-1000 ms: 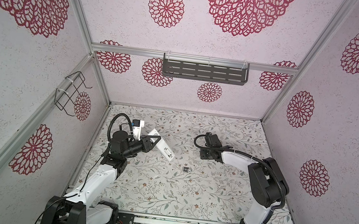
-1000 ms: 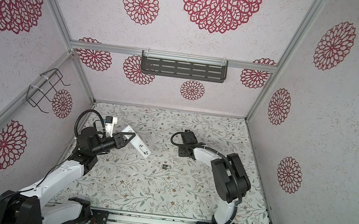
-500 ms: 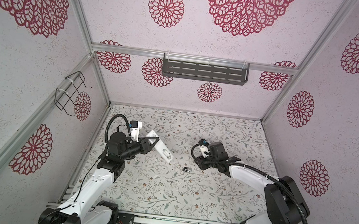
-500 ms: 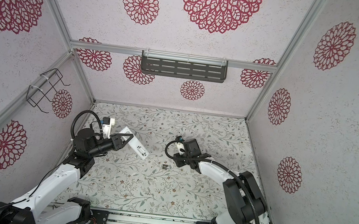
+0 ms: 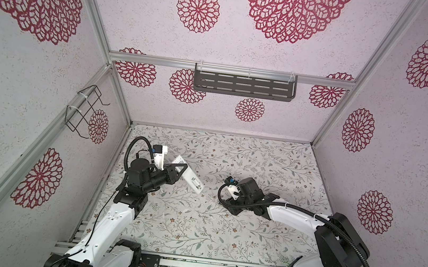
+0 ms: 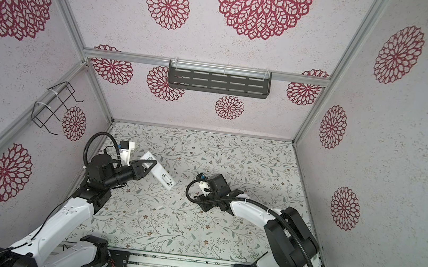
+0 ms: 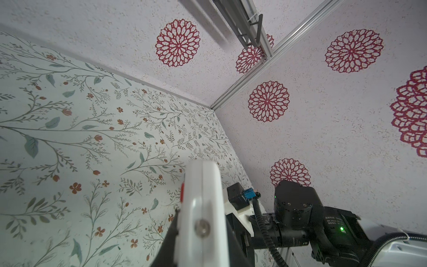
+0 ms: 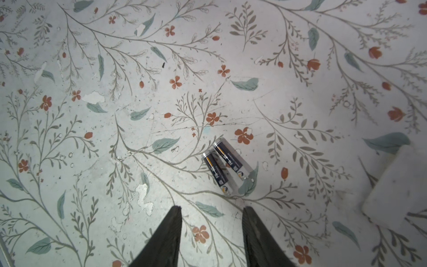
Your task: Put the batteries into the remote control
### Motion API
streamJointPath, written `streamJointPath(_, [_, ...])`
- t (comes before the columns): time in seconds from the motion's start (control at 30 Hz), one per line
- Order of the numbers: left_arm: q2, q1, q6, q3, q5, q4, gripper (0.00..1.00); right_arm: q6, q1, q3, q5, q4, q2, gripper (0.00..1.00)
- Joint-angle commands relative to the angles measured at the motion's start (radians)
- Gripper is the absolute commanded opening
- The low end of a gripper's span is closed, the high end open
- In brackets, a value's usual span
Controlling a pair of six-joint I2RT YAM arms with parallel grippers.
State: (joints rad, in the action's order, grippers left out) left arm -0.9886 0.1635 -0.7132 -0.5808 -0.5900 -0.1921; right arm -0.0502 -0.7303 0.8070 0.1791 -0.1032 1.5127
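On the left in both top views, the left gripper is clamped on the remote control. It grips the white bar partway along its length. The remote is lifted off the floral surface and tilted: one end points up toward the back left corner and the other slants down toward the middle. In the left wrist view the remote rises between the dark fingers, and a small red button shows on its side.

Further right, the batteries lie on the surface, seen clearly only in the right wrist view. There are two dark cylinders with silvery ends, side by side with a small gap between them, both flat. In the top views they are hidden or too small to make out.

On the right, the right gripper points down at the surface with its fingers apart and nothing between them. Its tips are just beside the near ends of the batteries and do not touch them. The remote and this gripper are well apart.
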Motion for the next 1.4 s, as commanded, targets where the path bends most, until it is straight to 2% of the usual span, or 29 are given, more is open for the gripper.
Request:
streamJointPath(0.0, [0.011, -0.003, 0.015, -0.002, 0.004, -0.01, 0.11, -0.049, -0.001, 0.008, -0.039, 0.009, -0.006, 0.46])
streamJointPath(0.2, [0.011, -0.004, 0.017, -0.001, 0.006, -0.015, 0.11, -0.095, 0.001, 0.04, -0.105, -0.016, 0.04, 0.45])
streamJointPath(0.7, [0.028, -0.004, 0.014, 0.009, 0.004, -0.023, 0.11, -0.124, 0.037, 0.078, -0.159, -0.09, 0.099, 0.44])
streamJointPath(1.37, [0.053, -0.004, 0.003, 0.022, -0.006, -0.048, 0.11, -0.135, 0.048, 0.134, -0.152, -0.102, 0.183, 0.44])
